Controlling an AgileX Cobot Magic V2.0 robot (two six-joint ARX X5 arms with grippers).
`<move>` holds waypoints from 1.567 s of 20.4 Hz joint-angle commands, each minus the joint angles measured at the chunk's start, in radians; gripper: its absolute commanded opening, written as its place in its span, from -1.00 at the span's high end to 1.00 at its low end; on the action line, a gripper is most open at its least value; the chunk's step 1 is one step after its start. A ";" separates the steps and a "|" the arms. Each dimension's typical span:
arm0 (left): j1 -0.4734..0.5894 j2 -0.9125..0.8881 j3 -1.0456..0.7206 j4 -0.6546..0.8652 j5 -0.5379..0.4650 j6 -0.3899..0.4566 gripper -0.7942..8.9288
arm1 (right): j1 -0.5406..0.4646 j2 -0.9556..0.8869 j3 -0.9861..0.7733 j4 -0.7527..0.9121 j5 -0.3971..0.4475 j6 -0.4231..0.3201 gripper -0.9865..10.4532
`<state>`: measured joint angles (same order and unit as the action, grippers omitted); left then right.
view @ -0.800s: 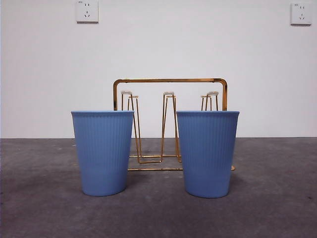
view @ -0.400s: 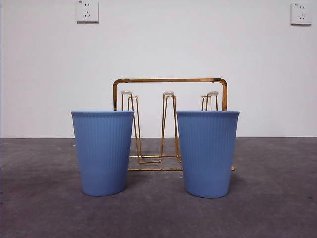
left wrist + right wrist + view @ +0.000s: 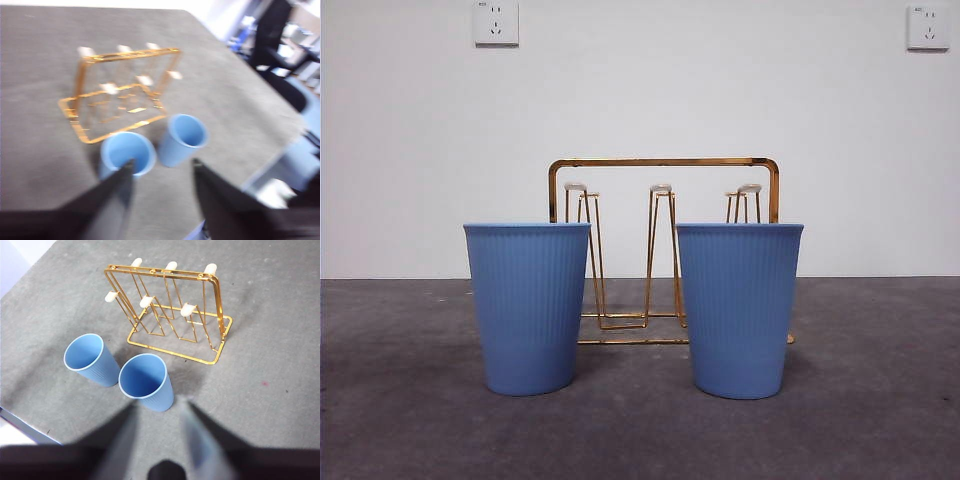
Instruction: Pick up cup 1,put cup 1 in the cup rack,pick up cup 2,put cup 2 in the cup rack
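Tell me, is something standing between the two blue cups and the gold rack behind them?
Nothing visible does. The left cup and the right cup stand upright in front of the cup rack, with only bare table between. Every pale-tipped peg on the rack is free.

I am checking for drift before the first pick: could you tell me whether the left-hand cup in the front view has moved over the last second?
No. The left-hand cup keeps its place against the cup rack.
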<state>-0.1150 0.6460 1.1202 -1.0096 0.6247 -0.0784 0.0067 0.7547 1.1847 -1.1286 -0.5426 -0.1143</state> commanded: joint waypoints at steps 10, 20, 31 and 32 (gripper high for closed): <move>-0.060 0.115 0.002 0.024 0.166 -0.007 -0.40 | 0.090 0.208 0.024 0.007 0.000 0.059 -0.24; -0.240 0.287 0.002 0.132 0.243 -0.053 -0.40 | 0.328 0.607 0.149 0.037 0.279 0.094 -0.22; -0.240 0.289 0.002 0.243 0.243 -0.079 -0.38 | 0.467 0.920 0.148 0.151 0.401 0.167 0.02; -0.240 0.289 0.002 0.248 0.243 -0.080 -0.38 | 0.472 0.937 0.148 0.155 0.402 0.167 0.06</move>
<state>-0.3531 0.9375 1.1202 -0.7708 0.8669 -0.1581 0.4755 1.6817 1.3312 -0.9760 -0.1452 0.0452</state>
